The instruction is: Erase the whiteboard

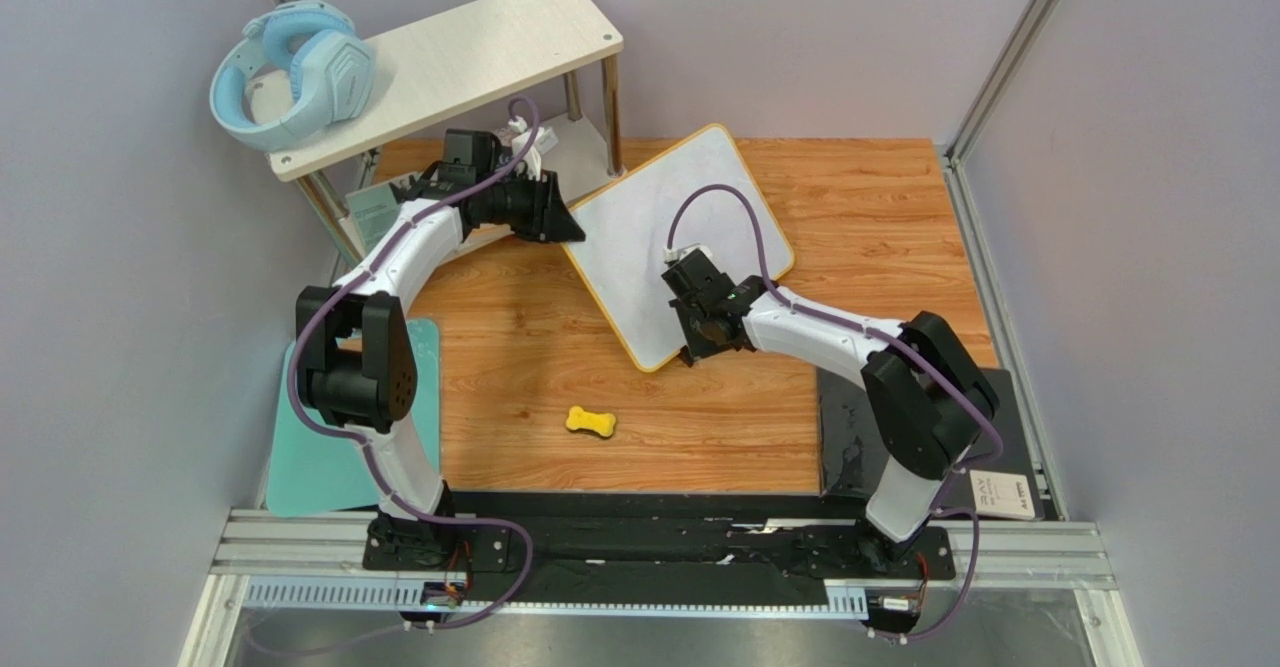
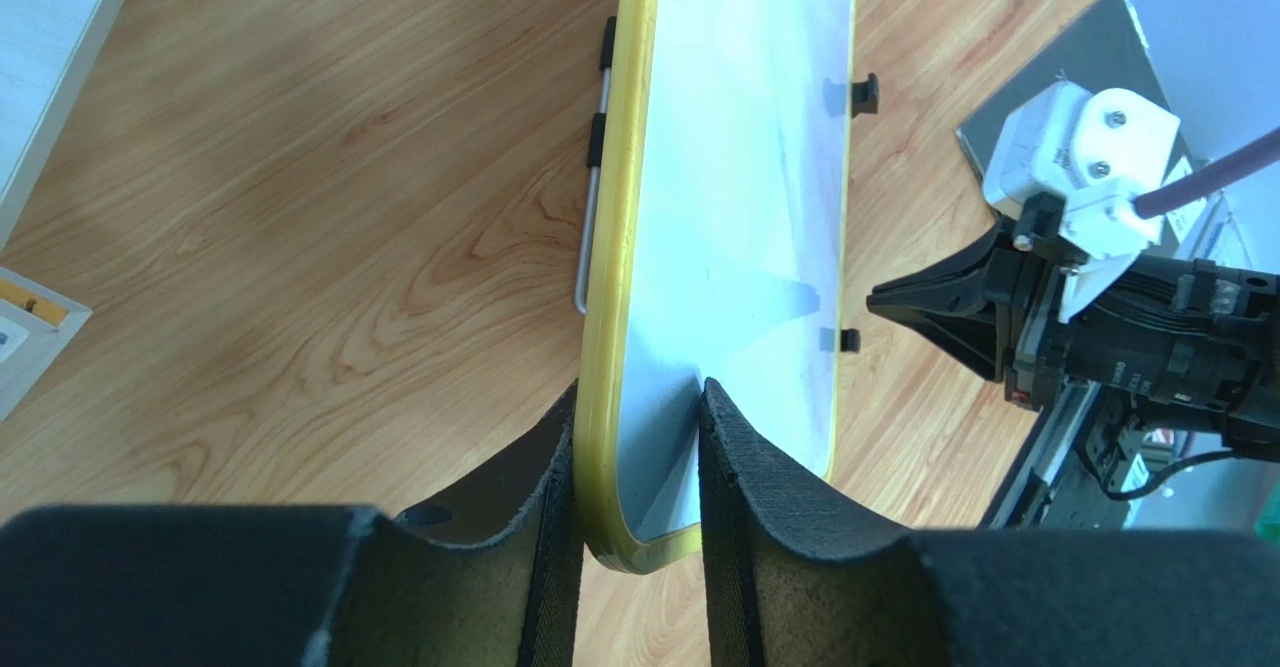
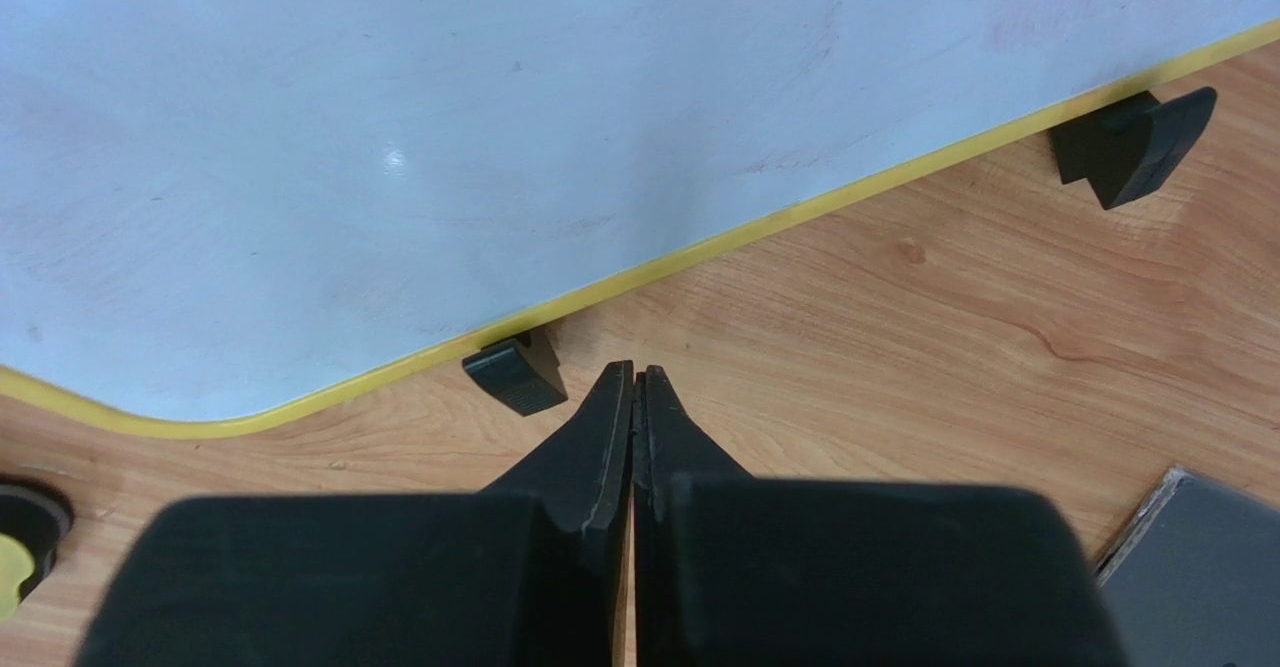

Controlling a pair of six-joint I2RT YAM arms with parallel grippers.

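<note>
Jaws of the left gripper point(image 2: 639, 397) pinch the thin yellow frame of the rectangular white whiteboard point(image 2: 736, 172) at one rounded corner, at the board's 9 o'clock in the overhead view. The jaws of the right gripper point(image 3: 634, 382) are pressed together with nothing visible between them. They hang just off the board's 6 o'clock edge, beside one of its two small black feet point(image 3: 516, 372).

The whiteboard point(image 1: 631, 247) stands askew on the orange-brown wooden tabletop point(image 1: 511, 352), toward the table's 12 o'clock. Its face shows faint smudges and no dark writing in either wrist view. The held side is raised well off the table, and a thin metal wire stand point(image 2: 589, 187) shows behind that edge.

A small yellow bone-shaped object point(image 1: 591, 423) rests well apart from the board at its 7 o'clock, and whether it is an eraser cannot be told. A pale wooden shelf point(image 1: 451, 60) stands at 10 o'clock and carries light blue headphones point(image 1: 293, 70). A flat teal mat point(image 1: 323, 442) sits at 8 o'clock and a black mat point(image 1: 1007, 442) at 4 o'clock.

No wiping is under way, with the left arm steadying the board. The next move probably calls for leaving the held corner propped up on its stand and spreading the left jaws to let go. If the smudges count as residue, the right arm needs a wiper first.
</note>
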